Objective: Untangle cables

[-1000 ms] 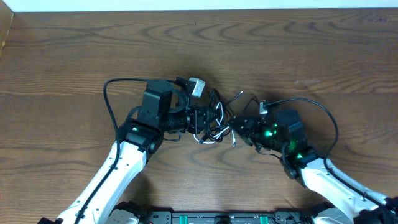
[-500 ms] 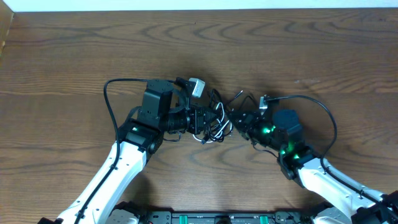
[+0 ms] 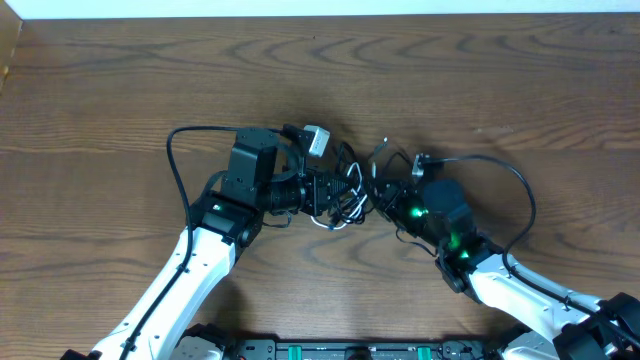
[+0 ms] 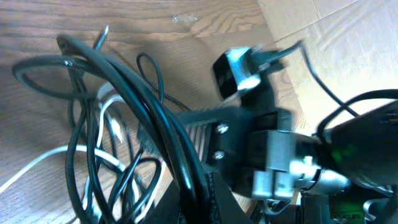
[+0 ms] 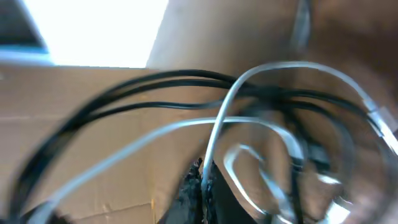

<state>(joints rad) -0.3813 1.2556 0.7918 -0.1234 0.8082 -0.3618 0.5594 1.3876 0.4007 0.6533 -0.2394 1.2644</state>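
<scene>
Centrally, left gripper (image 3: 322, 194) and right gripper (image 3: 386, 203) pinch closed on the cables (image 3: 350, 183), open table (image 3: 100, 90) all around.

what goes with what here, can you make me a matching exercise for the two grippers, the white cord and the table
Column one:
1 left gripper
2 right gripper
3 white cord
4 table

Column two:
a brown wood grain
b closed on the black cords
c closed on the pale cord
d looped in among the dark ones

Pairs: 1-b, 2-c, 3-d, 4-a
</scene>
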